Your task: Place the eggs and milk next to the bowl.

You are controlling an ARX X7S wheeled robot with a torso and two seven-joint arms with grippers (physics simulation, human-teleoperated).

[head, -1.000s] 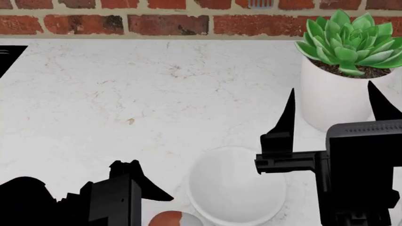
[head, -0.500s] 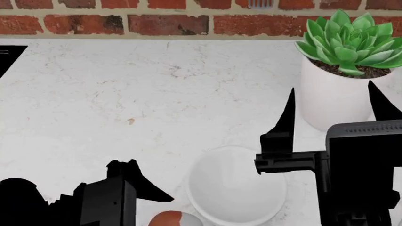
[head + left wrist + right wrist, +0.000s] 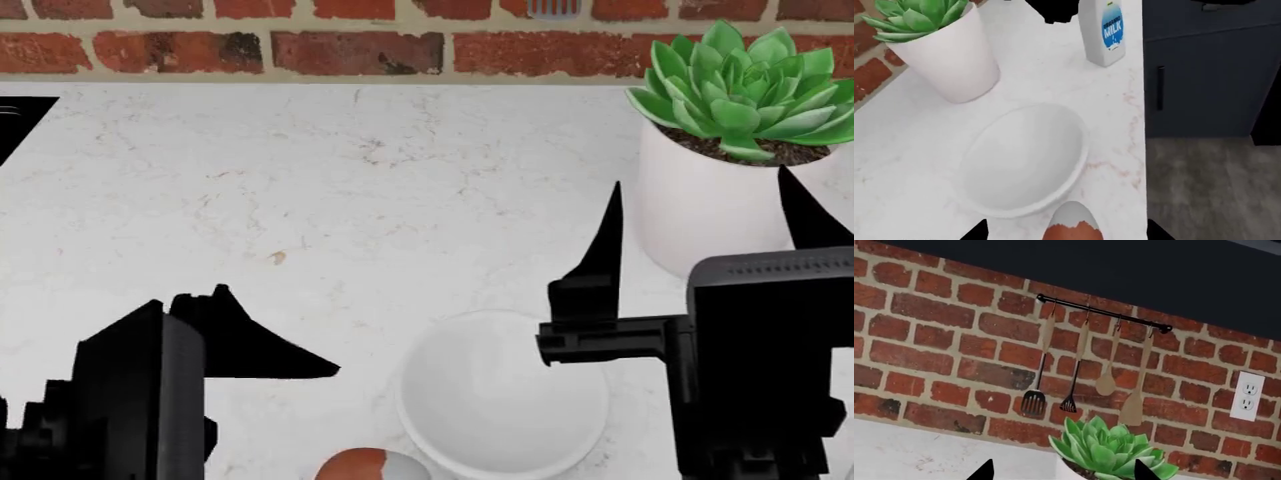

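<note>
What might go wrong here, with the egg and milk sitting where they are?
The egg lies close to the counter edge, right by the bowl; a nudge from the left gripper might roll it off. The milk also stands near that edge and may topple if bumped. The right gripper is open close to the plant pot and might knock it.

Glossy white bowl point(image 3: 503, 402) low in the head view, smooth as glazed ceramic, catching soft light. It sits on a white marble-look counter point(image 3: 267, 200), polished, with faint brown veins. At the bottom edge, the egg point(image 3: 371, 465) looks matt, reddish-brown with a grey-white end. Upper right, a smooth white pot point(image 3: 714, 200) holds a waxy green succulent point(image 3: 745, 85). Rough red brick wall point(image 3: 954, 340) with pale mortar. On a black rail point(image 3: 1104, 314), the spoons point(image 3: 1106, 382) look like wood, though they're small. The milk bottle point(image 3: 1104, 31) seems smooth plastic.
</note>
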